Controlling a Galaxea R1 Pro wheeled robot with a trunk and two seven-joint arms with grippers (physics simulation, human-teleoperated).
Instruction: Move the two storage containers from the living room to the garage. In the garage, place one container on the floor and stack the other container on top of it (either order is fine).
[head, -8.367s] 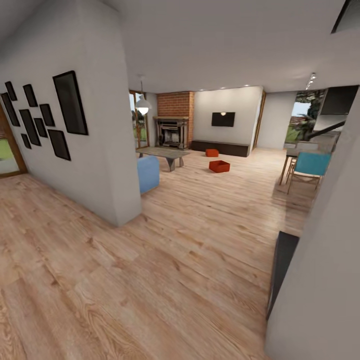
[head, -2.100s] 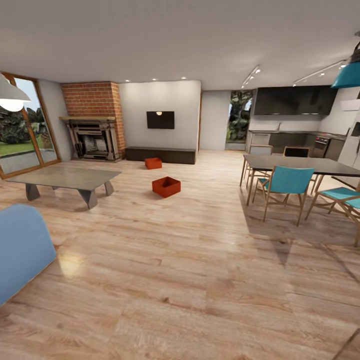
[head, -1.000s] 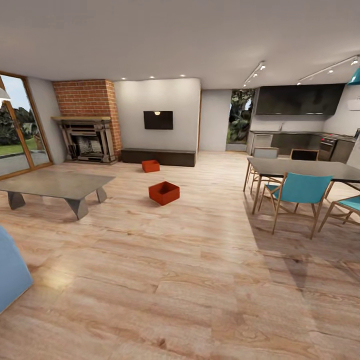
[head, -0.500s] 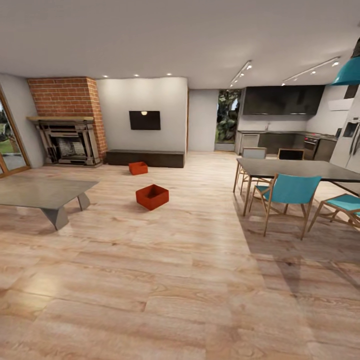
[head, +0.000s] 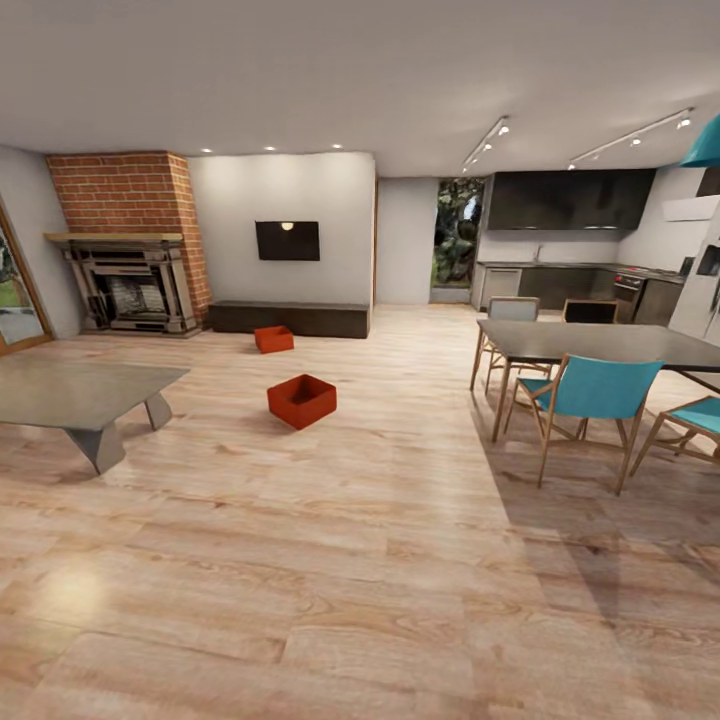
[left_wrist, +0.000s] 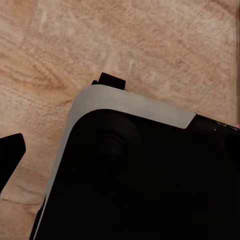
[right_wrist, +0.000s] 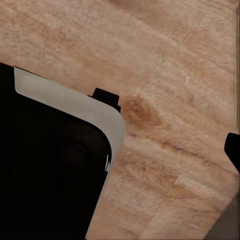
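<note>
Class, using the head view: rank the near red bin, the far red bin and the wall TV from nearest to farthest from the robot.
1. Near red bin, open floor, left of centre.
2. Far red bin, in front of the dark low cabinet.
3. Wall TV, on the back wall.

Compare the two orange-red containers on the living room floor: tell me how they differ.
The near container lies out on the open wood floor; the far container lies close in front of the long dark cabinet. The near one is turned corner-on to the head camera; the far one sits squarer. The far one looks smaller, being farther away. Both are orange-red, open-topped and upright.
</note>
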